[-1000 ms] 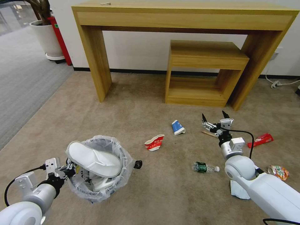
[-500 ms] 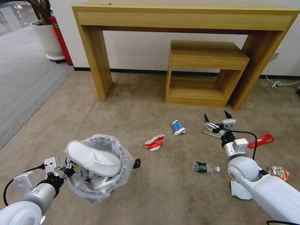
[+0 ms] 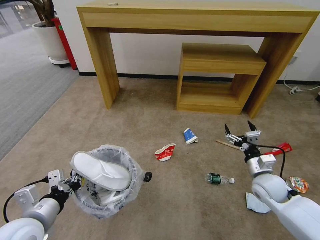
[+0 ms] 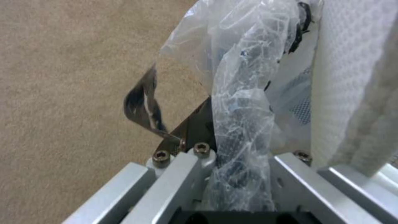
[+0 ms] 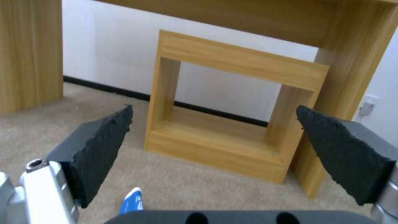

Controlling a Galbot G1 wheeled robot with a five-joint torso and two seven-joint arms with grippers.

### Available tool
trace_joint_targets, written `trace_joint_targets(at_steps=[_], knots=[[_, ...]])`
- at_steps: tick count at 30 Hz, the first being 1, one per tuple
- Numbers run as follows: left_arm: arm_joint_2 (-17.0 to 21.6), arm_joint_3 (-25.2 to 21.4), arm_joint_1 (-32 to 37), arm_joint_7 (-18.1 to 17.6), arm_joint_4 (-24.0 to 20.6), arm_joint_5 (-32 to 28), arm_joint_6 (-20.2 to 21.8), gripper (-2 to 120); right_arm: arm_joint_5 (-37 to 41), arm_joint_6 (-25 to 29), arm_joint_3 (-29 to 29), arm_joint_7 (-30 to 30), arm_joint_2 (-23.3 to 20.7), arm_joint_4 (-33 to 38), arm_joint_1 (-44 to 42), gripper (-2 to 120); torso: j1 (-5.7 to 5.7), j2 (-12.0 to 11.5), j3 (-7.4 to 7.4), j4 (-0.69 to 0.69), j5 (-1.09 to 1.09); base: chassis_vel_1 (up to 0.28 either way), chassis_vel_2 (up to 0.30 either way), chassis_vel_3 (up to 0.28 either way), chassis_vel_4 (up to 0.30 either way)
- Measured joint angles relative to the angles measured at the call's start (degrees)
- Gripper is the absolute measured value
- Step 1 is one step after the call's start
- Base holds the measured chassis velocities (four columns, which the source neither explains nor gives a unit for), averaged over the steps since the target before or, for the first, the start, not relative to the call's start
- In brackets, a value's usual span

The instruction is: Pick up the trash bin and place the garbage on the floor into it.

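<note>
The trash bin (image 3: 128,186), a round bin lined with a crinkly clear bag, is at the lower left of the head view with a white slipper (image 3: 100,170) lying across its mouth. My left gripper (image 3: 75,180) is shut on its left rim; the left wrist view shows the bag and rim (image 4: 242,140) pinched between the fingers. My right gripper (image 3: 239,130) hangs open high up, in the head view by a wooden stick (image 3: 226,144) on the beige floor (image 3: 140,110). Litter lies around: a red cup (image 3: 165,152), blue cup (image 3: 190,135), green-label bottle (image 3: 218,179), red wrapper (image 3: 279,148), a colourful can (image 3: 297,184) and a pale mask (image 3: 256,203).
A tall wooden desk (image 3: 100,66) stands against the wall with a low open shelf (image 3: 213,96) under it, which also fills the right wrist view (image 5: 232,137). A potted plant (image 3: 51,41) and grey carpet (image 3: 23,86) lie far left. A cable (image 3: 295,89) trails at the right wall.
My right gripper has moved to the right and a little nearer, still open, now by the stick's right end in the head view. The bin has shifted only slightly in my left gripper.
</note>
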Motion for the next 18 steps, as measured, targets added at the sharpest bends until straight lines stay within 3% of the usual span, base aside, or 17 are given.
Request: trace_joint_targets(at_steps=[18], knots=[[0.06, -0.59, 0.04, -0.02, 0.1, -0.31, -0.12, 1, -0.99, -0.56, -0.7, -0.85, 1.23, -0.21, 0.27, 99, 0.0, 0.0, 0.0, 0.01, 0.0, 0.0, 0.0, 0.0, 0.0]])
